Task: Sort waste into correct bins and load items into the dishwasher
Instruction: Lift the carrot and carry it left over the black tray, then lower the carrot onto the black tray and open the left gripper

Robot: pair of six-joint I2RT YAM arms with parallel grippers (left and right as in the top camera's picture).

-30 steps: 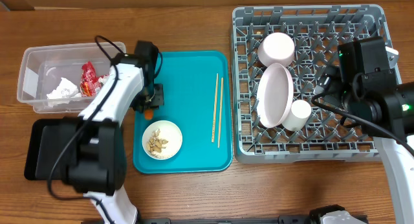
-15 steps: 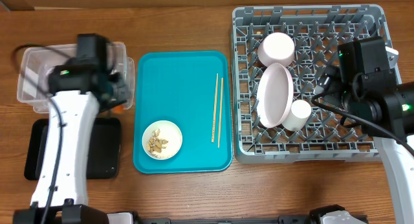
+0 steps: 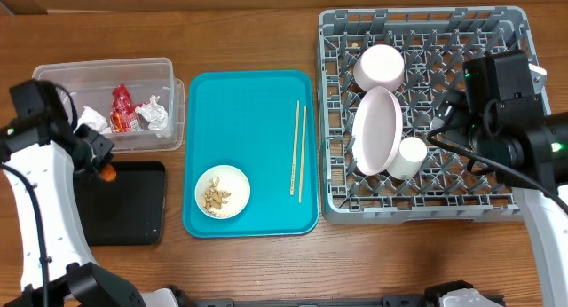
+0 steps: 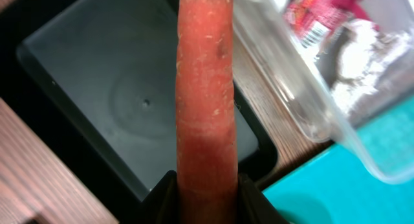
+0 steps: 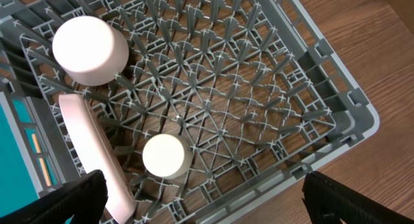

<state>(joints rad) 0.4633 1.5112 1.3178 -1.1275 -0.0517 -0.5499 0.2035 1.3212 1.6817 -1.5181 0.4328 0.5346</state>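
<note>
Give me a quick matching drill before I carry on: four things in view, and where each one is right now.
Things:
1. carrot
2. chopsticks
3. red wrapper
4. small cup

Places:
A. in the grey rack
B. in the clear tub
C. gripped by the left hand
D. on the teal tray

Pairs: 1-C, 2-D, 3-B, 4-A
</note>
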